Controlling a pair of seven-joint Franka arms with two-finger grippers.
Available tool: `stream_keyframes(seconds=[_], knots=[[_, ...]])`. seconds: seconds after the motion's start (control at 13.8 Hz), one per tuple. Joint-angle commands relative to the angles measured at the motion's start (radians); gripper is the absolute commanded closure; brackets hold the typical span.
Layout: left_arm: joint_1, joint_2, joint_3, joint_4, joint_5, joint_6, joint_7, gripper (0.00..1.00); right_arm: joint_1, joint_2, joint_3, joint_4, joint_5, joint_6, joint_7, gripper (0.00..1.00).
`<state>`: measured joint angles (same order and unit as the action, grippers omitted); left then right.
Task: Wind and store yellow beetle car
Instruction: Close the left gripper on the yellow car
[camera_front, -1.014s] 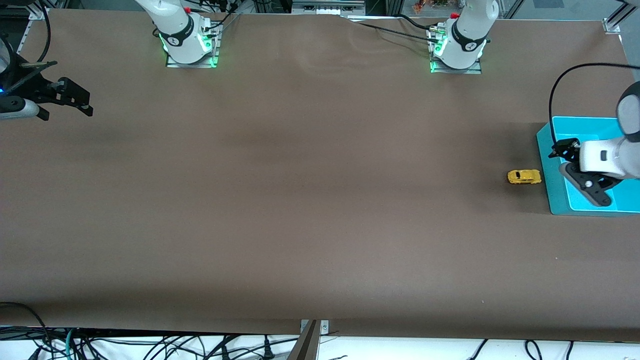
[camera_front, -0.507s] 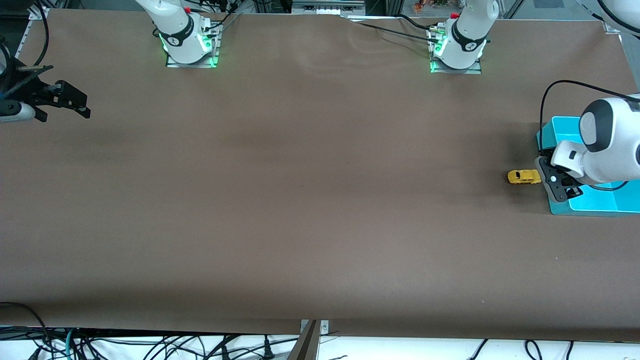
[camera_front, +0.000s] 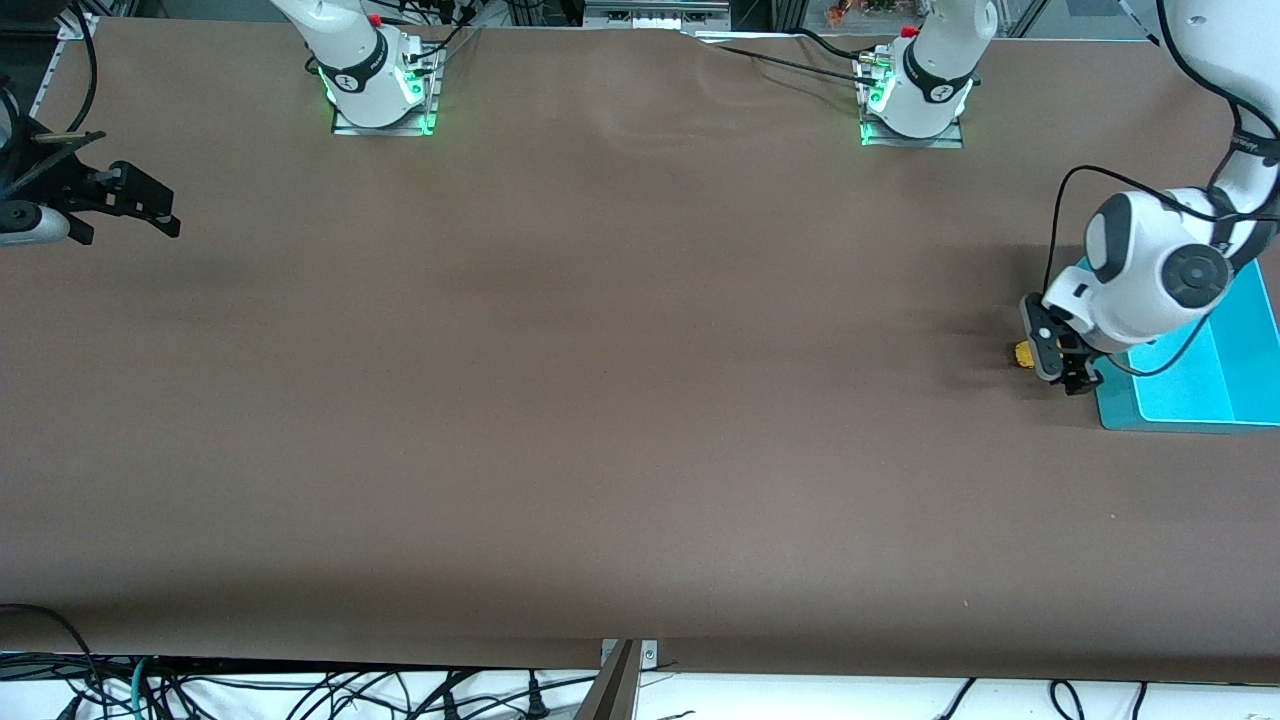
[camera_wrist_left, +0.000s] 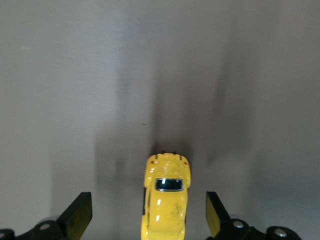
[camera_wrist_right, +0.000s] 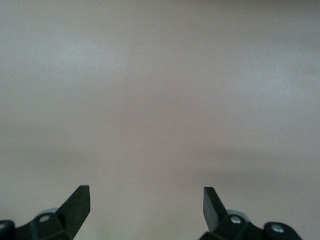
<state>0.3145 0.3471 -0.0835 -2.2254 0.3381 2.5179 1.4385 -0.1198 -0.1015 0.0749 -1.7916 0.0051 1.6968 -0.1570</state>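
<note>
Yellow beetle car (camera_wrist_left: 166, 200) is sitting on the brown tabletop (camera_front: 600, 400) at the frame's right, beside a teal tray (camera_front: 1190, 400). The left gripper (camera_front: 1058, 360) is hovering over it, fingers (camera_wrist_left: 79, 217) spread wide, gripping nothing. At the frame's upper left, the right gripper (camera_front: 150, 205) is waiting, fingers likewise wide and empty.

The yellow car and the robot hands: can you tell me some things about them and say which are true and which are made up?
1. The yellow beetle car sits on the brown table. True.
2. The left gripper is squeezing the car. False: its fingers are open, one on each side of the car, not touching it.
3. The car is inside the turquoise tray. False: it is on the table beside the tray.
4. The right gripper waits open at the right arm's end of the table, with nothing in it. True.
5. The car lies on its roof. False: it stands on its wheels, roof and window facing up.
</note>
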Motion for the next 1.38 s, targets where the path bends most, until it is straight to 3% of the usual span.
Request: stream_keyframes(seconds=[0.0, 0.36, 0.51, 0.65, 0.72, 0.8, 1.09, 1.3], knots=[[0.064, -0.023, -0.01, -0.049, 0.091, 0.035, 0.04, 0.0, 0.0, 0.006, 0.002, 0.024, -0.013, -0.022, 0.014, 0.0], [0.112, 0.059, -0.01, -0.05, 0.13, 0.128, 0.026, 0.0, 0.0, 0.005, 0.002, 0.024, -0.011, -0.023, 0.014, 0.0], [0.109, 0.064, -0.012, -0.049, 0.131, 0.13, 0.036, 0.24, 0.0, 0.006, 0.002, 0.023, -0.011, -0.025, 0.016, 0.0], [0.103, 0.069, -0.022, -0.045, 0.131, 0.131, 0.031, 0.67, 0.0, 0.005, 0.002, 0.023, -0.011, -0.025, 0.016, 0.0], [0.101, 0.069, -0.027, -0.039, 0.131, 0.13, 0.028, 0.8, 0.0, 0.006, 0.002, 0.023, -0.011, -0.025, 0.016, 0.0], [0.101, 0.069, -0.027, -0.036, 0.131, 0.128, 0.03, 0.85, 0.0, 0.006, 0.002, 0.023, -0.011, -0.025, 0.016, 0.0], [0.109, 0.017, -0.053, -0.025, 0.11, 0.078, 0.031, 0.87, 0.0, 0.006, 0.002, 0.024, -0.011, -0.026, 0.016, 0.0], [0.11, -0.083, -0.099, 0.018, 0.03, -0.136, 0.034, 0.87, -0.001, 0.006, 0.002, 0.023, -0.011, -0.026, 0.016, 0.0]])
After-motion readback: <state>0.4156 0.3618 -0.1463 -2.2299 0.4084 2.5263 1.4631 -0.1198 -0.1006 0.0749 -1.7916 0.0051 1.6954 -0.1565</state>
